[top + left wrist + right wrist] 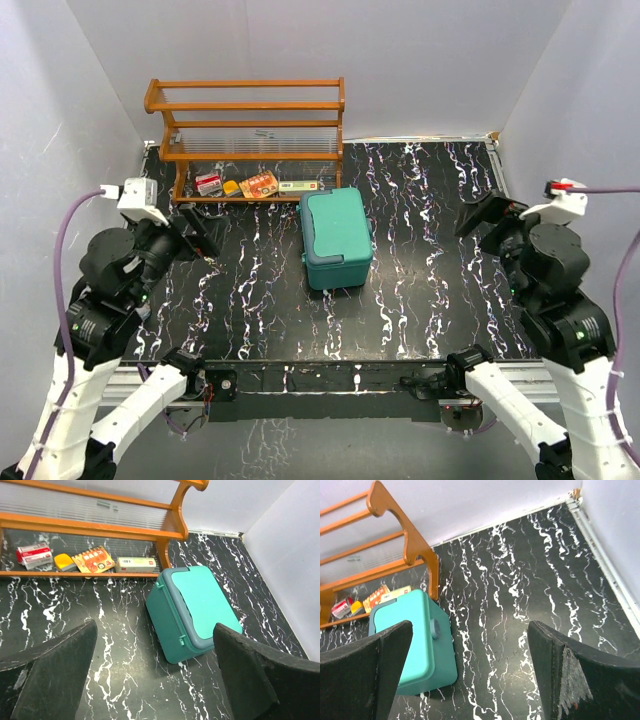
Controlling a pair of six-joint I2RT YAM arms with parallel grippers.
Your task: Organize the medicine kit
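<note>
At the near edge of the table (pixel 430 260), both arms sit drawn back to their own sides. The left gripper (pixel 198 237) and the right gripper (pixel 487 215) have their jaws spread wide, with nothing between them.

Farther in, about mid-table and close to the centre, the medicine kit (pixel 337 237) rests flat with its lid down. Its far end sits just beside the right post of the orange shelf rack (pixel 245 105); whether they touch I cannot tell.

On the rack's lowest shelf lie a red-and-white box (pixel 209 184), a small yellow item (pixel 231 187), an orange packet (pixel 259 184) and a long white box (pixel 298 186).

The likeliest trouble is the kit sliding on the smooth tabletop if one gripper pushes at the lid while nothing braces the body. A lid swung up close to the rack could also catch the post.

Everything inside the kit is hidden, any tray included. The small clips on its left side could be hinges or latches. The packets' print is too small to read.
</note>
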